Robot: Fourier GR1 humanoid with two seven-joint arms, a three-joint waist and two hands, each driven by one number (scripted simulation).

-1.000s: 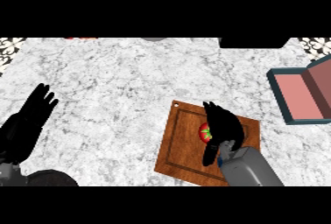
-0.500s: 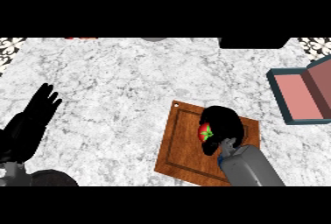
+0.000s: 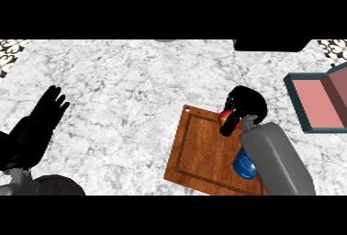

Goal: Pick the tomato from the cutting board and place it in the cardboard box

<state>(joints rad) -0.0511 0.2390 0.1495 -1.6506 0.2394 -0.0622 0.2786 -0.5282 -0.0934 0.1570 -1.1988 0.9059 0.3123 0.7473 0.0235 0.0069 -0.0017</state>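
Right hand: the right hand (image 3: 244, 106) had its fingers and thumb curled round the tomato (image 3: 226, 115); half a second before it was lower down on the board, closing over the fruit, and a second before that its fingers lay straighter across it.
Tomato: only a red sliver with a touch of green showed at the left of the palm, over the middle of the cutting board's upper edge; whether it had fully cleared the wood could not be told from this steep view.
What changed: the hand and tomato had shifted up the view and a little right, toward the box side of the board, and a blue object (image 3: 244, 167) showed on the board beside the grey forearm where none was seen earlier.
Cardboard box: the cardboard box (image 3: 318, 103) stood open at the right edge of the counter (image 3: 136, 82), well apart from the board, its pink inside showing.
Meaning for the task: the pick looked done or nearly so; the carry to the right and the release inside the box remained.
Left hand: the left hand (image 3: 37, 126) rested at the left of the view, fingers straight and pointing up, holding nothing.
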